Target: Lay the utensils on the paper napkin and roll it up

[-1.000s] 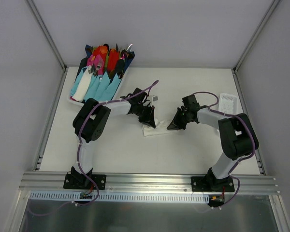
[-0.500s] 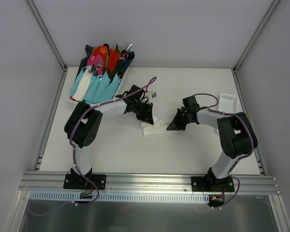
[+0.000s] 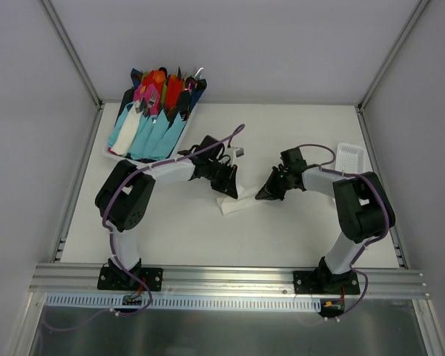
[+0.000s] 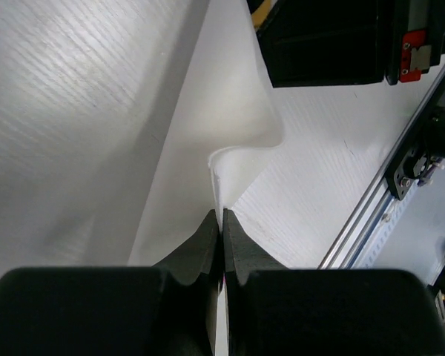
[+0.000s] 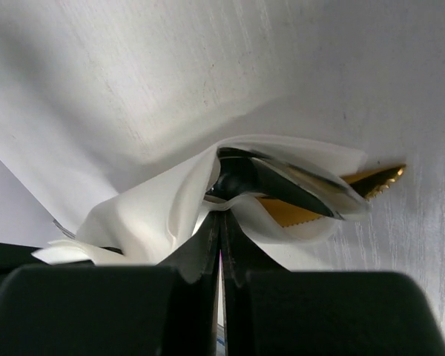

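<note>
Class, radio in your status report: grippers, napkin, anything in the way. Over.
Both shut: left gripper, right gripper pinch paper napkin. Inside, utensils partly wrapped. Off right, white tray, not obstructing.

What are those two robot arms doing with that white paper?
They are wrapping cutlery in a paper napkin in the middle of the table. The left gripper pinches one end of the napkin and the right gripper pinches the other, both shut on the paper. The utensils are already inside: a golden serrated tip and a dark piece poke out of the loose wrap at the right gripper's end. The roll looks crumpled, not tight yet.
</note>
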Robot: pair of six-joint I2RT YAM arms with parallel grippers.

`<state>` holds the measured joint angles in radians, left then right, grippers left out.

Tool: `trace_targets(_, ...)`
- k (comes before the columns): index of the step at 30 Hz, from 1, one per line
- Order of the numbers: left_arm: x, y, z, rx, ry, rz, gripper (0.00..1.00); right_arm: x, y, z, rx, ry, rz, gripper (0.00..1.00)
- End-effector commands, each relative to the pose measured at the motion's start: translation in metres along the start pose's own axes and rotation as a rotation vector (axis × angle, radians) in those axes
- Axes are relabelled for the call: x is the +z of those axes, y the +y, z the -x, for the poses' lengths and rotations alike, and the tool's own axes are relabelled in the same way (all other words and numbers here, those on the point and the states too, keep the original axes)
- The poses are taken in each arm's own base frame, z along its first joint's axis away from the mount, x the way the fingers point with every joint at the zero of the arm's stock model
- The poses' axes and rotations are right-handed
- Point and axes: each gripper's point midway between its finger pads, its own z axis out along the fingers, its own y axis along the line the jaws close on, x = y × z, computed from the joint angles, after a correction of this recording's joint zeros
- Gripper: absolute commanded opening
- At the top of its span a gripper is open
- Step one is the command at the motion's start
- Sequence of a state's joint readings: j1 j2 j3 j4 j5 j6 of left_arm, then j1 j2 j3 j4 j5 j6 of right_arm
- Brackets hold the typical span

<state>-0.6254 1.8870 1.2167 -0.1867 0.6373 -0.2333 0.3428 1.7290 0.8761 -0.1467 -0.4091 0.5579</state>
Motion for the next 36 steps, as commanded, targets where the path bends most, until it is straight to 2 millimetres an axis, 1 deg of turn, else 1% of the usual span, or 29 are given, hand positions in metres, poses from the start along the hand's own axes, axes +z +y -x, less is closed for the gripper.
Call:
trace_targets(1,0.005,-0.016,-0.02,0.022,0.059,-0.054,0.0,0.008,-0.044,-0.002,0.046,-0.011,-0.156,0.0)
trace_targets(6,0.012,-0.021,-0.028,0.018,0.069,-0.06,0.0,0.008,-0.045,-0.002,0.053,-0.011,-0.159,0.0)
trace_targets(8,0.016,-0.023,-0.034,0.018,0.081,-0.061,0.0,0.008,-0.045,-0.002,0.051,-0.012,-0.161,0.0)
trace_targets(16,0.032,-0.019,-0.052,-0.003,0.121,-0.009,0.0,0.008,-0.048,-0.003,0.056,-0.014,-0.169,0.0)
trace_targets(23,0.033,-0.013,-0.054,-0.021,0.111,0.025,0.0,0.008,-0.048,-0.004,0.062,-0.008,-0.163,0.0)
trace_targets(27,0.038,-0.001,-0.058,-0.053,0.125,0.053,0.0,0.005,-0.039,-0.007,0.06,0.001,-0.122,0.0)
trace_targets(28,0.039,0.002,-0.06,-0.063,0.132,0.056,0.0,0.004,-0.034,-0.005,0.055,-0.009,-0.099,0.04)
trace_targets(29,0.038,0.006,-0.06,-0.079,0.132,0.061,0.0,0.0,-0.029,-0.005,0.051,-0.016,-0.079,0.06)
trace_targets(31,0.039,0.012,-0.061,-0.109,0.141,0.058,0.0,-0.005,-0.024,-0.005,0.047,-0.022,-0.055,0.07)
trace_targets(33,0.037,0.02,-0.058,-0.143,0.137,0.058,0.0,-0.01,-0.018,-0.007,0.04,-0.031,-0.027,0.07)
trace_targets(35,0.035,0.022,-0.054,-0.163,0.132,0.046,0.0,-0.012,-0.012,-0.012,0.059,-0.026,0.028,0.07)
trace_targets(36,0.034,0.024,-0.051,-0.168,0.125,0.042,0.0,-0.014,-0.003,-0.01,0.049,-0.048,0.077,0.07)
